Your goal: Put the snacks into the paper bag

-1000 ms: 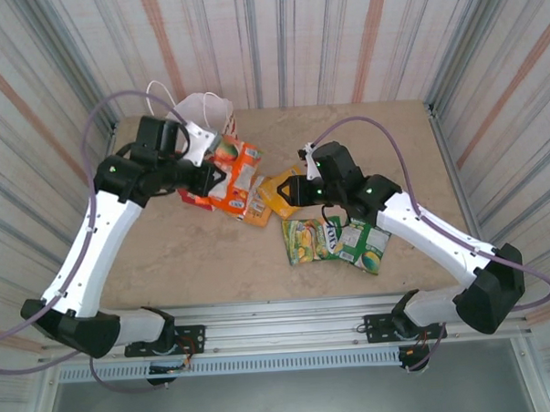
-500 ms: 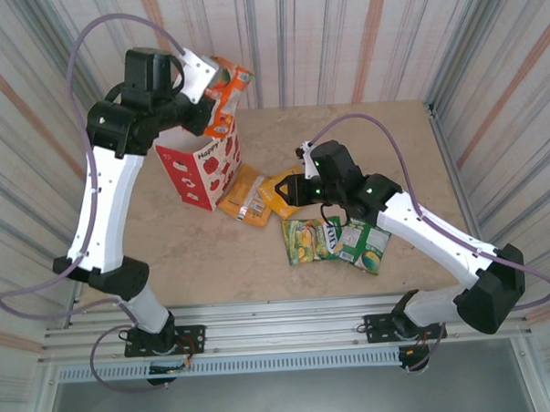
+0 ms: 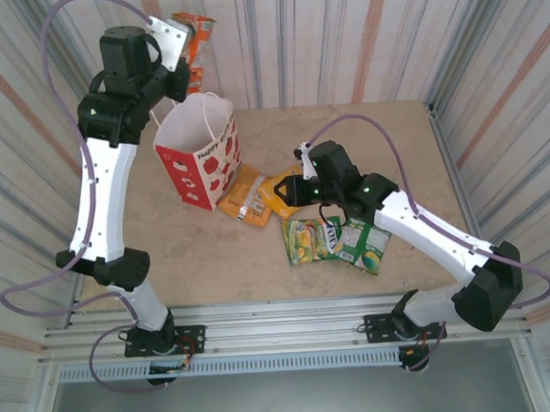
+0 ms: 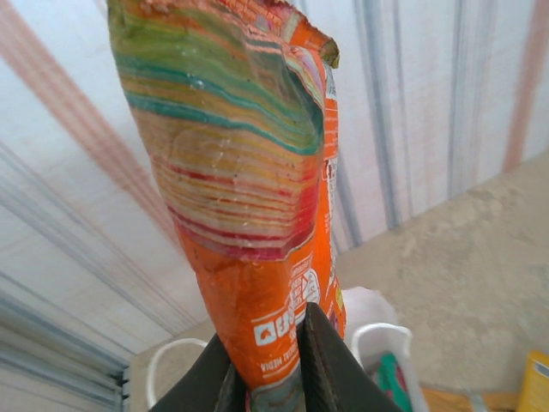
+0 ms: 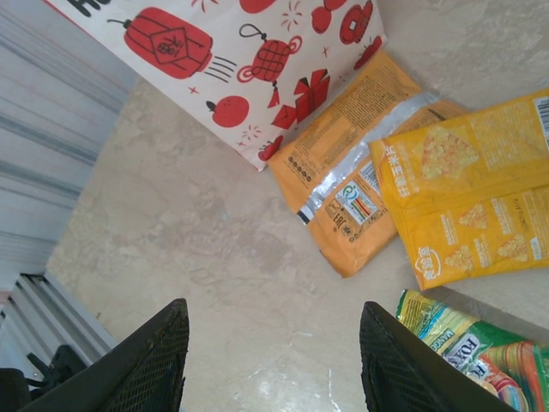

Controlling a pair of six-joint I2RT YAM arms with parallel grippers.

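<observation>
The left gripper [image 4: 273, 365] was clamped on the lower edge of an orange packet [image 4: 257, 197]; the packet stood upright between the jaws, its crumpled top striped green, teal and red. In the top view that claw hung high above the table [image 3: 195, 255], at about eleven o'clock of the paper bag [image 3: 200, 154]; the packet showed against the back wall [image 3: 341, 39] and was not inside the bag. The bag stood upright on the left rear part of the table, mouth open, string handles [image 4: 171, 365] up, red panel on the left side.

The right gripper [image 5: 273, 352] had its jaws apart with nothing between them; it hung low at about four o'clock of the bag. An orange-yellow packet [image 5: 343, 163] lay flat against the bag's base, also at the bag's four o'clock; a yellow packet [image 5: 472, 189] overlapped its right edge; the green packets [image 3: 306, 239] lay together at the bag's five o'clock, partly under the right forearm.
</observation>
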